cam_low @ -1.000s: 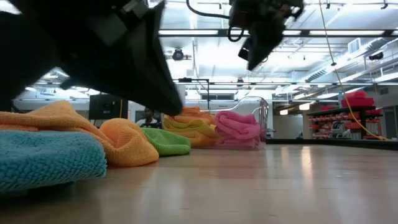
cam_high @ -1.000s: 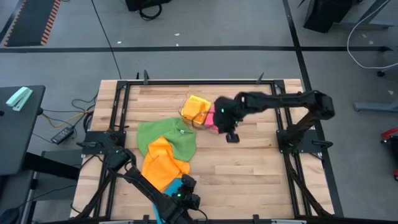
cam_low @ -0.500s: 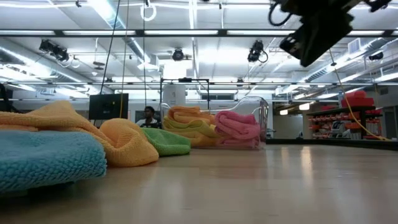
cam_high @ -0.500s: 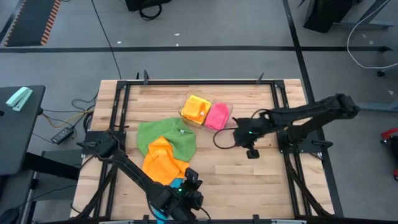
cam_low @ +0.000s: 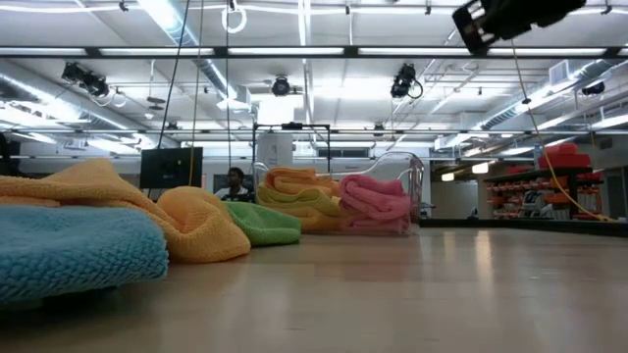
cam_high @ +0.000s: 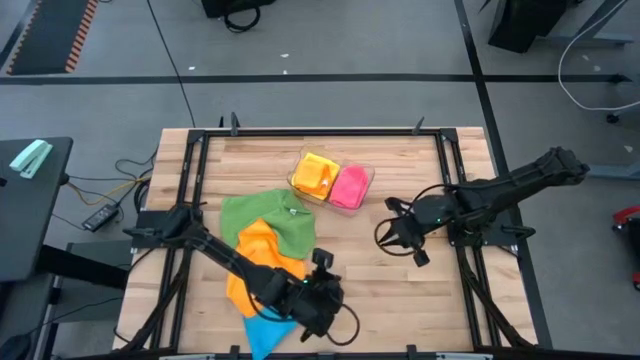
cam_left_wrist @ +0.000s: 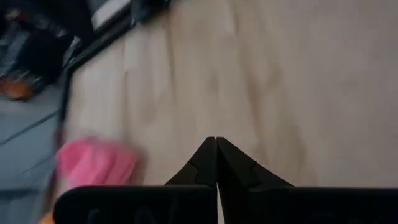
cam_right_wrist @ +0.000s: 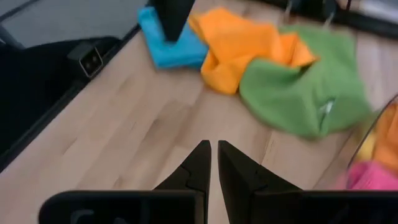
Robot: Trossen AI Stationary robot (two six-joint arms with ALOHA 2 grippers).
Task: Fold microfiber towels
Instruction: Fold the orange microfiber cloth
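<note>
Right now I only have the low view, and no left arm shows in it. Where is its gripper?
Observer: The left gripper hangs near the front edge of the table, beside the blue towel.
Operator: Holding anything?
Observer: No. Its wrist view shows the fingers shut together on nothing.
Operator: And the right one?
Observer: From above, the right gripper is over bare wood, apart from the tray and the green towel.
</note>
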